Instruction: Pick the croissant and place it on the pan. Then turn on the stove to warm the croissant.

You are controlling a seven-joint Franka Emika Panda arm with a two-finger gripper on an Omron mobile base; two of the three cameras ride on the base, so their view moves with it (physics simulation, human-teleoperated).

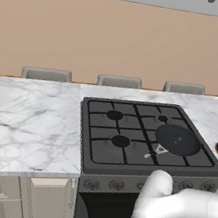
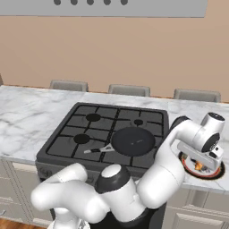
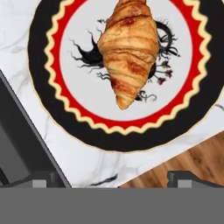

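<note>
one croissant on plate, long axis w/ hand view vertical, end effector spread

I see the croissant lying on the plate, over its dark centre drawing and inside the red and black rim; the plate sits on the marble counter; my two fingertips stand wide apart just below the plate; wood floor beyond the counter edge.
</note>
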